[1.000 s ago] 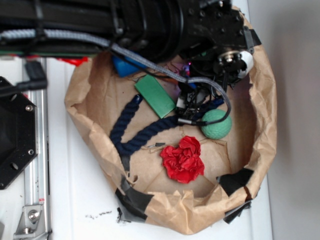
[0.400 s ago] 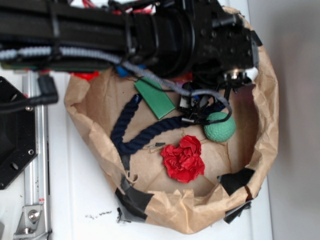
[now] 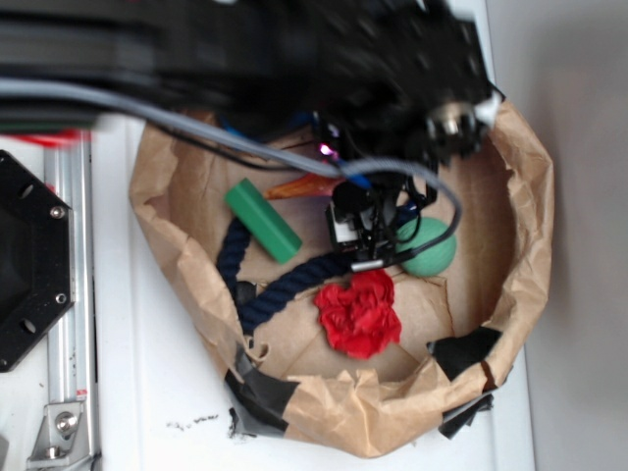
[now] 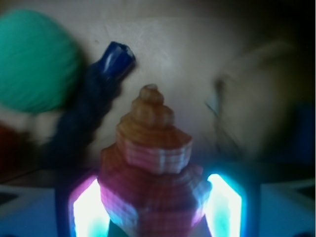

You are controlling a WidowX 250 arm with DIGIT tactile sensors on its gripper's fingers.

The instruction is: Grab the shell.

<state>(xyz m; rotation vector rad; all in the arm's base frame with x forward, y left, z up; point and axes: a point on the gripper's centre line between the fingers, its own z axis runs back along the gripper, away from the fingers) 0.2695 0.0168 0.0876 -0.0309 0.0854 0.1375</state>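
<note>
The shell [image 4: 150, 163], orange-brown with ridged whorls and a knobby tip, fills the lower middle of the wrist view. It sits between the two glowing pads [image 4: 89, 210] of my gripper [image 4: 155, 200], which press on both its sides. In the exterior view only the shell's tapered orange end [image 3: 297, 186] pokes out to the left from under the blurred black arm. The gripper [image 3: 332, 175] is mostly hidden there, above the bag's middle.
Everything lies in a crumpled brown paper bag [image 3: 510, 285] with taped edges. Inside are a green block [image 3: 262, 221], a dark blue rope [image 3: 285, 280], a green ball [image 3: 429, 247] and a red crumpled wad [image 3: 360, 312]. A grey cable [image 3: 446, 201] loops beside the ball.
The arm has shifted and blurs with motion. The shell's orange tip now shows beside it. The green block has slid left and down and turned, and the rope has shifted.
</note>
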